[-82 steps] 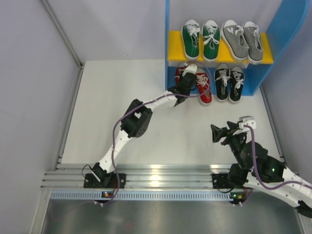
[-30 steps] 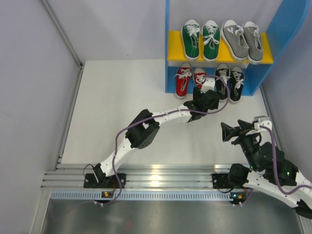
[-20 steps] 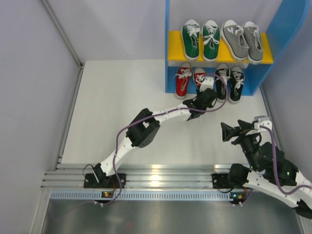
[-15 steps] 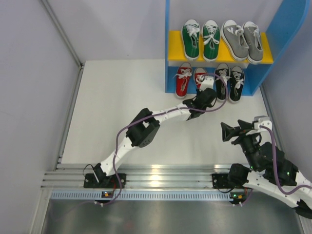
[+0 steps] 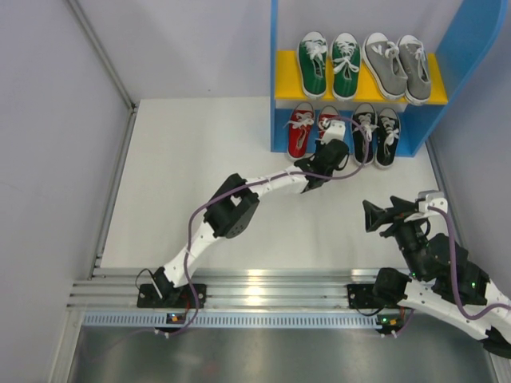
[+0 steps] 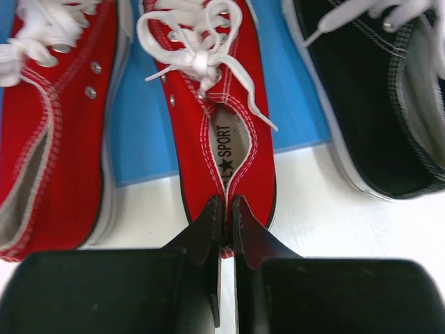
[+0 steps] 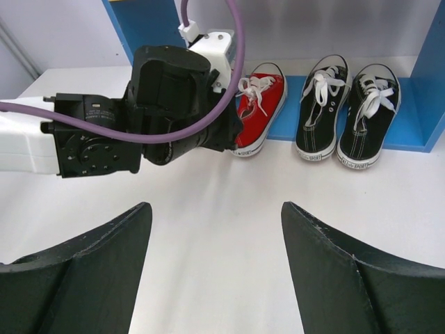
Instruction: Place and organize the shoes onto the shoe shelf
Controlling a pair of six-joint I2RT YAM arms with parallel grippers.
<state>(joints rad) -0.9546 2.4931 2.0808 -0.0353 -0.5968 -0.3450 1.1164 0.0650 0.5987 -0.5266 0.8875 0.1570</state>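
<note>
The shoe shelf (image 5: 471, 48) has blue walls and a yellow board (image 5: 286, 86). Green shoes (image 5: 329, 54) and grey shoes (image 5: 397, 57) sit on the board. Below stand one red shoe (image 5: 301, 132), a second red shoe (image 6: 222, 104) and the black pair (image 5: 375, 132). My left gripper (image 6: 226, 209) is shut on the heel of that second red shoe, whose heel pokes past the shelf's front edge. The heel rim shows pinched between the fingers. My right gripper (image 7: 215, 212) hangs open over bare table, well short of the shelf.
The left arm's wrist (image 7: 160, 104) fills the space in front of the red pair. Grey walls close in both sides. A metal rail (image 5: 255, 283) with both arm bases runs along the near edge.
The left gripper has shifted right along the shelf and closed on the red shoe's heel. The right arm has shifted slightly right and up.
</note>
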